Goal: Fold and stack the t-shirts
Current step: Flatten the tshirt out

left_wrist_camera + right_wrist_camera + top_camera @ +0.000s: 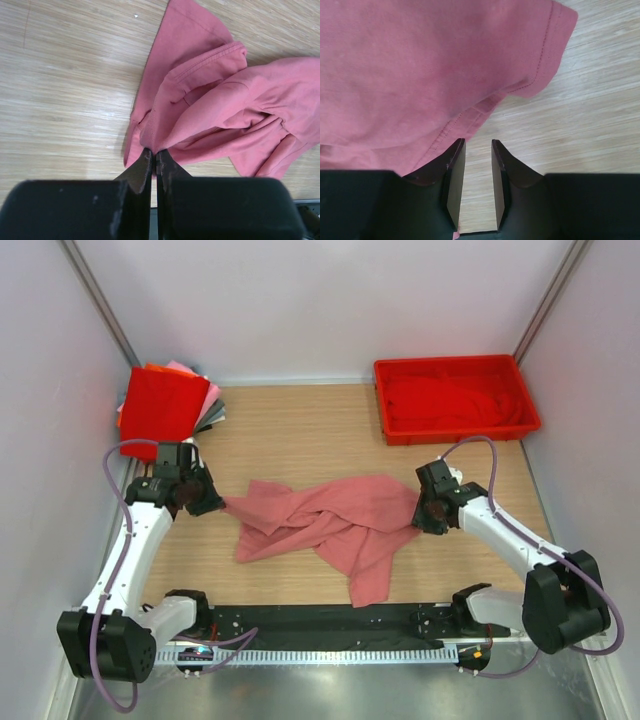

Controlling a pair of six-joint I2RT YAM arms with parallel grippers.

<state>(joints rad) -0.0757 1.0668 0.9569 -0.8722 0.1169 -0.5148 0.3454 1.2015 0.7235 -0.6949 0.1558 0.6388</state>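
A dusty salmon-pink t-shirt [330, 523] lies crumpled in the middle of the wooden table. My left gripper [212, 502] is at its left edge and is shut on a pinched fold of the cloth [160, 135]. My right gripper [422, 514] is at the shirt's right edge, open and empty, just beside a hemmed sleeve [520, 85], with bare wood between the fingers [452, 170]. A stack of folded t-shirts [165, 405], bright red on top with pink, orange and grey edges showing, sits at the far left corner.
A rigid red plastic tray [455, 398] holding red cloth stands at the far right. White walls close in the table on the left, right and back. A black rail [320, 620] runs along the near edge between the arm bases.
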